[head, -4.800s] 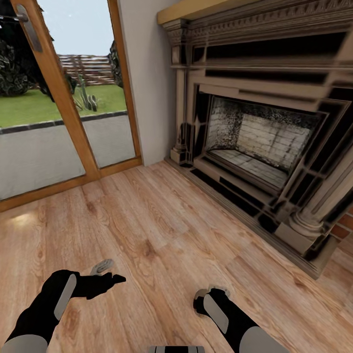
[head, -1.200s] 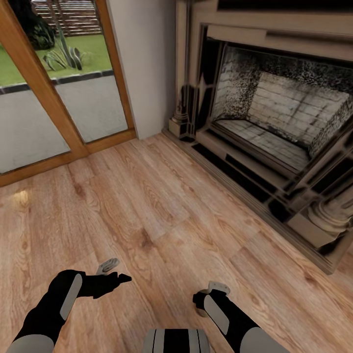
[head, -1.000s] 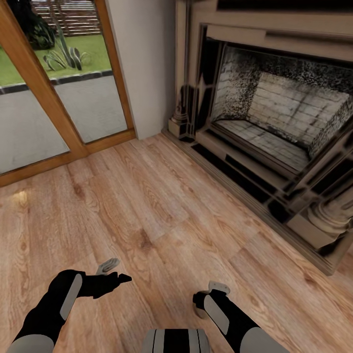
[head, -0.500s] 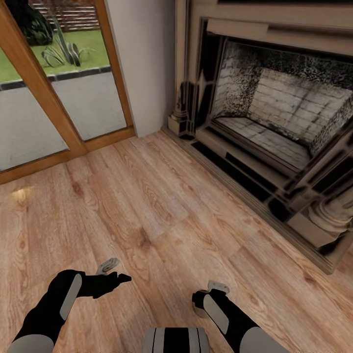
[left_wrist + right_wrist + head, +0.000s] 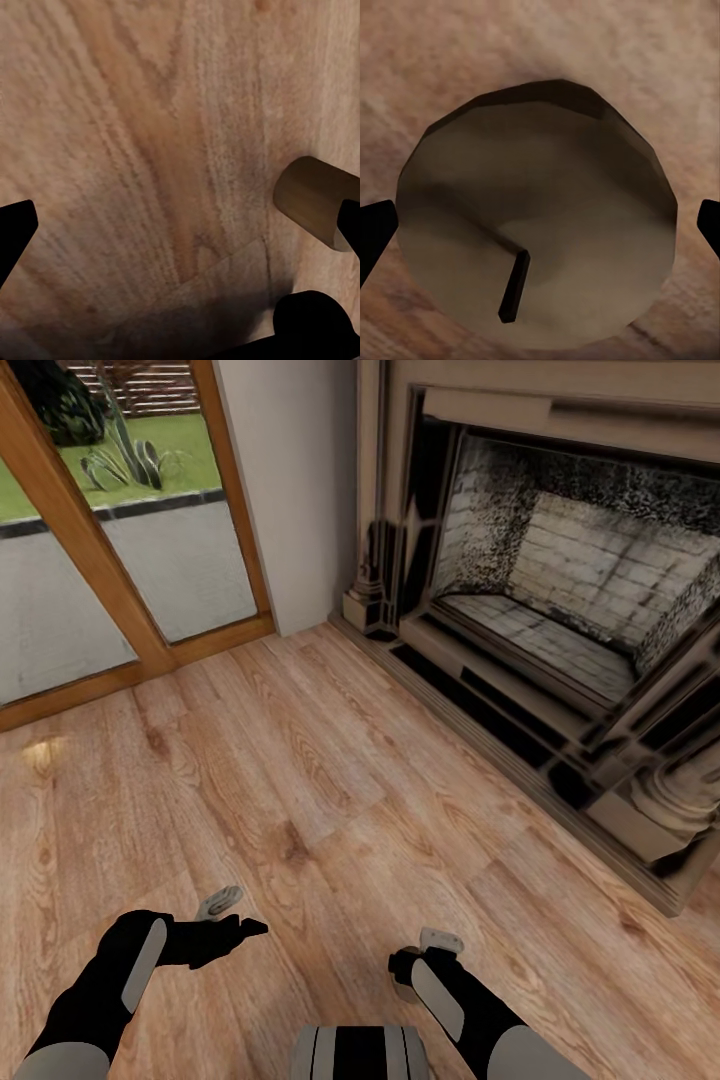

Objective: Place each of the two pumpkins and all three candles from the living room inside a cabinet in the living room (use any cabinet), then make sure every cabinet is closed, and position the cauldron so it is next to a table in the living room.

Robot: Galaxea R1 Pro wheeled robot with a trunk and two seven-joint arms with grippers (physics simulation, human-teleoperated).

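A candle, a stubby cream-beige cylinder with a dark wick, appears end-on and very close in the right wrist view. It lies between the tips of my right gripper, whose fingers stand wide apart at its sides, so the gripper is open. My left gripper hangs open over the wooden floor with nothing in it. Its wrist view catches a tan cylinder, candle-like, beside a black rounded part. The pumpkins, cabinet, cauldron and table are out of view.
A brick-lined fireplace with a dark raised hearth edge runs along the right. A wood-framed glass door to the garden is at the left, with a white wall section between them. Plank floor lies ahead.
The head view has dropped and tilted down a little, so the fireplace and door sit slightly higher and larger. Both arms hold nearly the same pose; the right gripper edged slightly left.
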